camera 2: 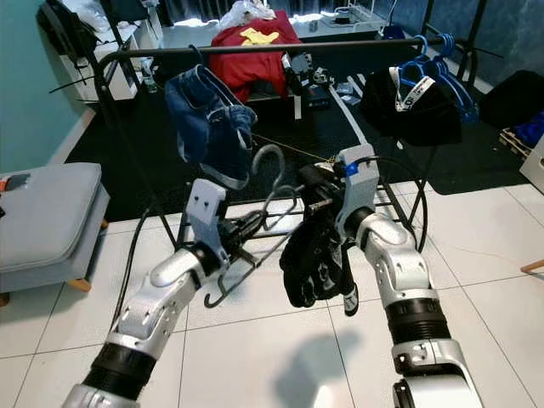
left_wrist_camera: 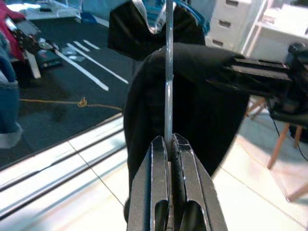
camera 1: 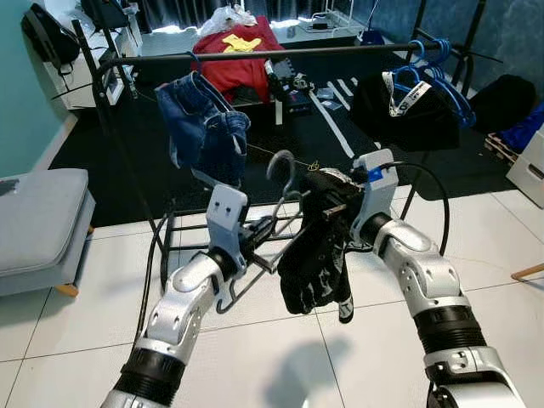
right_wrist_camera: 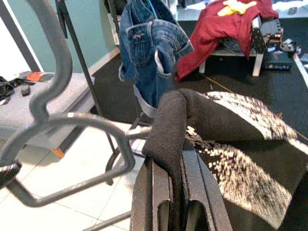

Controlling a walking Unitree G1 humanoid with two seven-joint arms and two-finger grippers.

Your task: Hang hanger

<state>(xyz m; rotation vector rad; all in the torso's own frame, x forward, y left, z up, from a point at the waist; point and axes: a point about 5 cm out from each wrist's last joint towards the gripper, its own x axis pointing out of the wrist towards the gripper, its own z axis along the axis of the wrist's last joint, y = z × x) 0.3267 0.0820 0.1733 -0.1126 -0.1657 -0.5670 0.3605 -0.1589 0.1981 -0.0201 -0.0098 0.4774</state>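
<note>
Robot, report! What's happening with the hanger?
Left gripper clamps grey hanger. Right gripper pinches black garment on it. Rail ahead; hanging jeans nearby.

A white tiled floor (camera 1: 255, 340) meets a black carpet (camera 1: 136, 161) beyond the black clothes rail (camera 1: 255, 54), with a grey padded bench (camera 1: 38, 221) against the teal wall (camera 1: 21, 110) left of the rail and bright daylight falling behind it.

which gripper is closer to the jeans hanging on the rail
Left. The left gripper, shut on the grey hanger, sits just below the jeans. The right gripper, shut on the black garment, is further off to their right.
</note>
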